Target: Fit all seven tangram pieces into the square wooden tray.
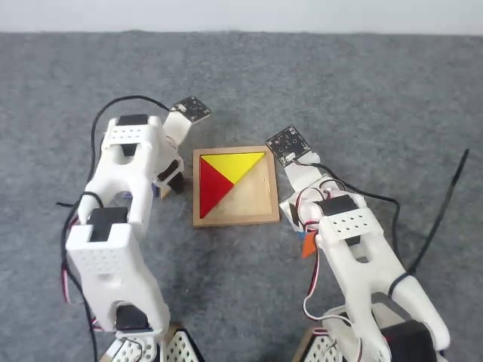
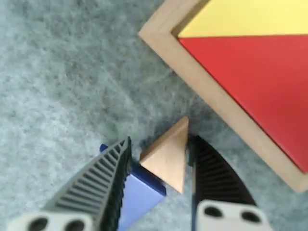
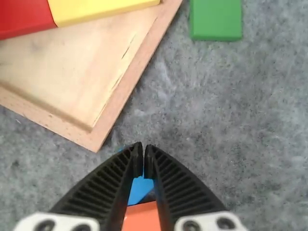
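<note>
The square wooden tray (image 1: 260, 204) lies between the arms, holding a yellow triangle (image 1: 234, 164) and a red triangle (image 1: 213, 188). My left gripper (image 2: 160, 144) is low at the tray's left side, open, straddling a bare-wood triangle (image 2: 166, 156) that leans on a blue piece (image 2: 139, 192). One finger touches the wood and the other stands just off it. My right gripper (image 3: 143, 149) is shut at the tray's right side. A blue piece (image 3: 139, 187) and an orange piece (image 3: 139, 216) show beneath it. A green piece (image 3: 215, 19) lies beside the tray (image 3: 120, 96).
Grey felt covers the table. The tray's right half is bare wood (image 3: 72, 72). An orange piece (image 1: 308, 243) peeks out beside the right arm. Both arm bases stand at the near edge, and open felt stretches behind the tray.
</note>
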Available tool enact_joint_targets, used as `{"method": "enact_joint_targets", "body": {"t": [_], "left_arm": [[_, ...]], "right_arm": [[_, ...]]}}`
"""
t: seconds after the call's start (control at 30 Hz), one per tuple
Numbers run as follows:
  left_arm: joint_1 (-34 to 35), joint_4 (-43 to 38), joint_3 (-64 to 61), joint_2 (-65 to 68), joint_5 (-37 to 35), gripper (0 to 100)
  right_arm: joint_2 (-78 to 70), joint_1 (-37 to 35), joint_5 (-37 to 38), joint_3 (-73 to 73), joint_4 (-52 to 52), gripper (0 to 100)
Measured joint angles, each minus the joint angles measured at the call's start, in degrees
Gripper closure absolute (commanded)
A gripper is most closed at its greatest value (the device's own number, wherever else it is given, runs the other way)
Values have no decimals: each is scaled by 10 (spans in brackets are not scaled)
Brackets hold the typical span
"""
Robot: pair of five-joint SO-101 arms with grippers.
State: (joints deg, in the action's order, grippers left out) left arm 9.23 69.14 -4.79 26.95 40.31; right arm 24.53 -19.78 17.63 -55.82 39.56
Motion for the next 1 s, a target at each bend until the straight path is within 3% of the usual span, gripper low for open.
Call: {"method": "enact_joint_targets", "body": {"t": [0.47, 0.7, 1.0], "left_arm": [[-3, 65, 14, 9, -6, 854], [1, 73, 13, 9, -70, 764], [4, 94, 12, 10, -91, 795]], "right_arm": [[0, 0, 0, 0, 0, 982], [0, 0, 0, 0, 0, 983], [0, 0, 0, 0, 0, 983]]}}
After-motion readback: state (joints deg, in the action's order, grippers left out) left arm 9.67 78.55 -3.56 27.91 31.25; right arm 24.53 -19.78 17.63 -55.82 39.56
